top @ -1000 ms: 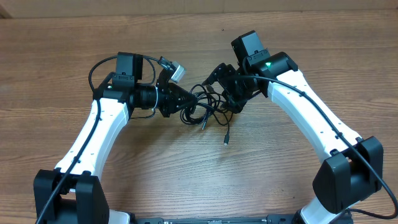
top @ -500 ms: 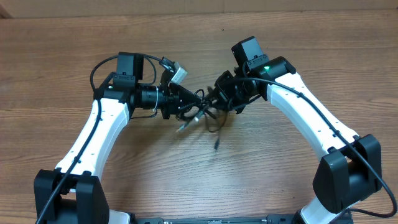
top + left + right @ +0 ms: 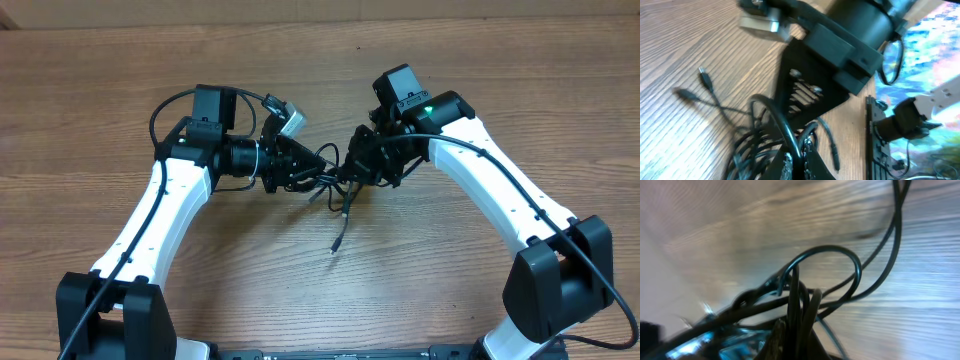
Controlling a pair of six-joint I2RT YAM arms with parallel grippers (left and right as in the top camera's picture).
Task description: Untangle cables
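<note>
Up above, the cables (image 3: 322, 182) bunch just right of the left tool (image 3: 300, 170), over the tabletop (image 3: 450, 310); the right tool (image 3: 350, 170) is just past them. Left wrist: the left tool pinches the cables. Right wrist: the right tool pinches them too.

Thin black rubbery cables (image 3: 799, 300) look smooth and faintly glossy; the brown table (image 3: 100, 110) beneath shows matt wood grain; above the table, white arm shells (image 3: 170, 200) look like smooth plastic
</note>
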